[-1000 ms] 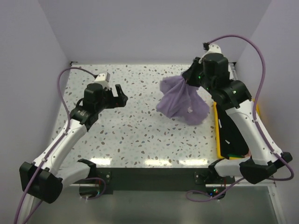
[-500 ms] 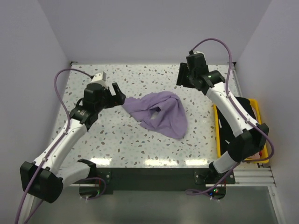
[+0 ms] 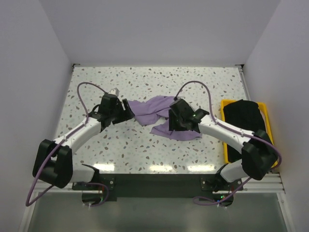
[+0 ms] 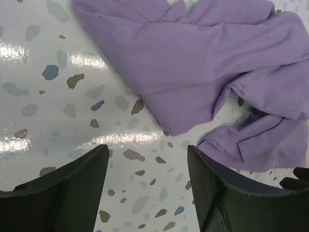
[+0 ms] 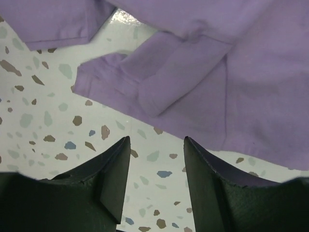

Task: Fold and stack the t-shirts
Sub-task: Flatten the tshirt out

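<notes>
Speckled table [image 3: 145, 150], both arms reached low and inward across it, crumpled lavender t-shirt [image 3: 154, 108] lay mid-table between them, black t-shirt [image 3: 244, 113] sat in yellow bin [image 3: 225, 145], left gripper [image 4: 147, 151] and right gripper [image 5: 157, 141] gaped empty at the lavender cloth's edges.

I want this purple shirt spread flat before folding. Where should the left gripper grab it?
On the purple shirt, take the flat corner pointing at the open left gripper; slide in low along the table from the left. It lies clear of the bunched folds beside it.
</notes>
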Controlling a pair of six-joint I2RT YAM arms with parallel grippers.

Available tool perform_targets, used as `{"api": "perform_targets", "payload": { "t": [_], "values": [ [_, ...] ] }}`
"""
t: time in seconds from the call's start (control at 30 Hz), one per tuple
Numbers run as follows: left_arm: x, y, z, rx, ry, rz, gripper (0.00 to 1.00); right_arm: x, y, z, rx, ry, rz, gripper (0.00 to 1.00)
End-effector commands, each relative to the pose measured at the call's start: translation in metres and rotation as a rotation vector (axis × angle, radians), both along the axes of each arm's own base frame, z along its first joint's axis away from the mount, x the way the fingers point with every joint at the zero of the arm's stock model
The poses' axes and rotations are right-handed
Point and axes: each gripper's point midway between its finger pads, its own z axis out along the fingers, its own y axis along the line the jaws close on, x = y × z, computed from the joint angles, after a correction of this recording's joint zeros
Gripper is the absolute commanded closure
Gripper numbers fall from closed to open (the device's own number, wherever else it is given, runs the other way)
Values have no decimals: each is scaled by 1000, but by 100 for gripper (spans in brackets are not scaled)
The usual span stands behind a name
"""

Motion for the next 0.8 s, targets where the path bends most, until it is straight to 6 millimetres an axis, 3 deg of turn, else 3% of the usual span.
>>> {"api": "perform_targets", "payload": {
  "t": [0.0,0.1,0.4,0.57,0.67,0.7,0.77],
  "values": [
    [19,-11,1,-62,-30,15,30,18,35,9,85,-99,-39,48],
    [31,-7,-12,-27,-9,59,32,24,46,-5,49,-96,-35,47],
    [67,11,-55,102,59,209,33,33,44,-44,-30,-70,-74,34],
    [89,7,-65,120,58,227,32,32,41,-60,-61,-46,-81,36],
    [99,6,-70,127,55,235,35,33,37,-66,-89,-42,-85,53],
    [100,6,-75,134,62,235,40,33,35,-66,-97,-44,-86,66],
    [108,3,-71,129,48,233,49,35,32,-65,-108,-49,-90,78]
  ]
}}
